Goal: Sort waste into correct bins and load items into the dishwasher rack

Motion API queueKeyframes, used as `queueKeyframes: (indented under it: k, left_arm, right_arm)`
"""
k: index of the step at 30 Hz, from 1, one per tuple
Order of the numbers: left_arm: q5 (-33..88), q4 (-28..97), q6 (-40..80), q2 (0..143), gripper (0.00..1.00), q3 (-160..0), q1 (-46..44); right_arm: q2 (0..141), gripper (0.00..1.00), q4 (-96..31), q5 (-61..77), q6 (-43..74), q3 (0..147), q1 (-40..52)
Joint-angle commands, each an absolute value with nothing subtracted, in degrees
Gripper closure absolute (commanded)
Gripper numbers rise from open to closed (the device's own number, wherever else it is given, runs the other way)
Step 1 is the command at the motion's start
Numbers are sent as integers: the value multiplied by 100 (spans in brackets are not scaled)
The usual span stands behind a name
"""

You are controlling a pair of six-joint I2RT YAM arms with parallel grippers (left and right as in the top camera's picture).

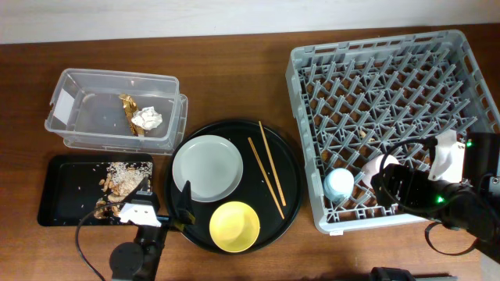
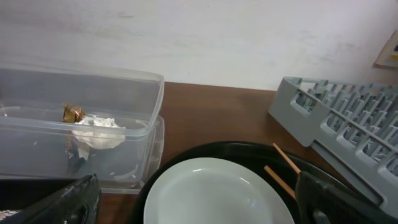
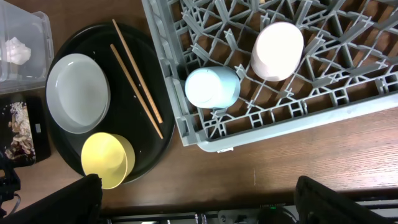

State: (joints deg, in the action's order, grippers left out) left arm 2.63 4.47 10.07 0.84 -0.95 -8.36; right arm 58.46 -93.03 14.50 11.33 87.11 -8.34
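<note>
Two cups sit inside the rack (image 3: 348,112) at its six o'clock edge: blue cup (image 3: 212,87), pink cup (image 3: 278,51). Chopsticks (image 3: 137,84) lie at their nine o'clock. My left pincer (image 2: 199,202) and right pincer (image 3: 199,199) gape empty. The tub's white label (image 1: 62,101) is unreadable.

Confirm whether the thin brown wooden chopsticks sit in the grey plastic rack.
No, the chopsticks lie on the round black tray, outside the rack.
</note>
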Motion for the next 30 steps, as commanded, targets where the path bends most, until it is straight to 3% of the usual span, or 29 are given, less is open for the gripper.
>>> queueKeyframes:
  k: [1, 9, 14, 18, 21, 25, 29, 30]
  left_arm:
    - [344, 434, 952, 36, 1, -51, -808]
    - [344, 434, 952, 36, 1, -51, -808]
    - [346, 434, 952, 34, 1, -51, -808]
    - [344, 434, 952, 36, 1, -51, -808]
    - [344, 434, 952, 34, 1, -51, -808]
    - [346, 434, 952, 34, 1, -51, -808]
    - [344, 434, 952, 36, 1, -51, -808]
    - [344, 434, 952, 34, 1, -51, -808]
  right_arm:
    - [5828, 1, -9301, 1439, 1098, 8744, -860]
    - [5830, 1, -9039, 1522, 1192, 8744, -860]
    - [5911, 2, -8606, 2746, 1070, 8702, -692]
    - [6154, 2, -8562, 2596, 884, 8333, 403]
    - [6576, 2, -8307, 1555, 985, 7828, 1944]
    - [7207, 2, -7706, 1166, 1061, 7791, 2783]
    - [8023, 21, -6816, 1050, 1684, 7789, 3109]
    - [8224, 22, -6674, 978, 1831, 7789, 3118]
